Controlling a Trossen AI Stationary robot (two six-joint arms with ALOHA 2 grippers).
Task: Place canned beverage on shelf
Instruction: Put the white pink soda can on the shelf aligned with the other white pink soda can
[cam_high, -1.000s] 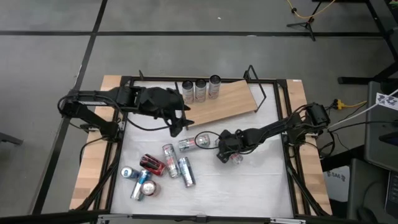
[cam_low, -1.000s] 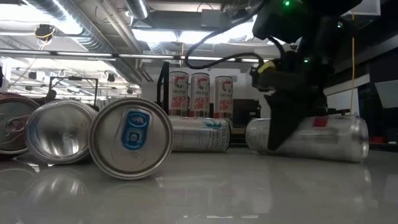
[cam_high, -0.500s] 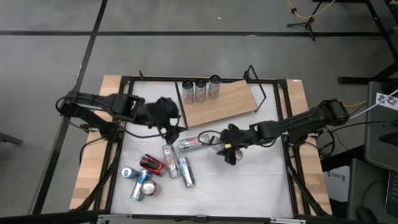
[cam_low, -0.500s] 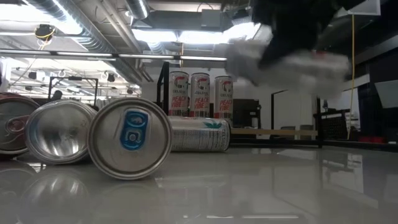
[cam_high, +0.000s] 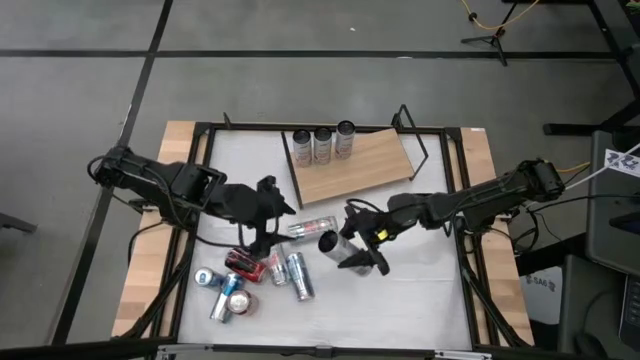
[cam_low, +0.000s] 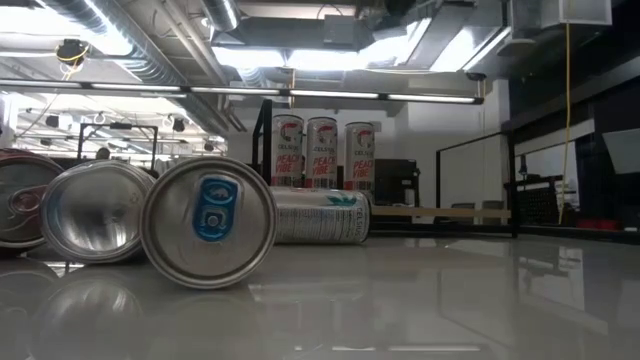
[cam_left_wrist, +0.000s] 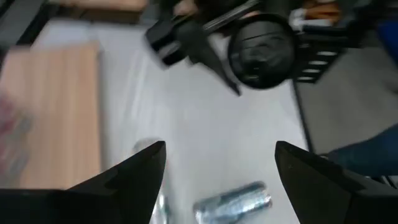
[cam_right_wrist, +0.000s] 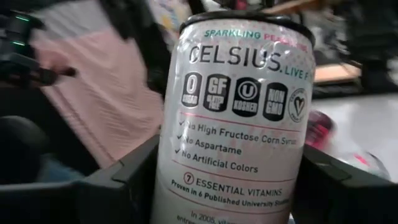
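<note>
Can (cam_right_wrist: 239, 118) sits clamped in my right pincer (cam_high: 352, 243), lifted at the tabletop's centre; left pincer (cam_high: 262, 228) hangs open. I'd swing toward twelve o'clock, landing it upright on the shelf (cam_high: 355, 165).

Look down at your table (cam_high: 420, 290): the shelf (cam_high: 360, 165) lies at the far middle, with three upright cans (cam_high: 322, 143) in a row along its far left edge. Just in front of the shelf, your right gripper (cam_high: 345, 250) sits mid-table with a Celsius can (cam_right_wrist: 239, 118) between its fingers. To its left lies a loose can (cam_high: 310, 228), then your left gripper (cam_high: 258, 235). Nearer you, at front left, a cluster of tipped cans (cam_high: 250, 280) lies together.
</note>
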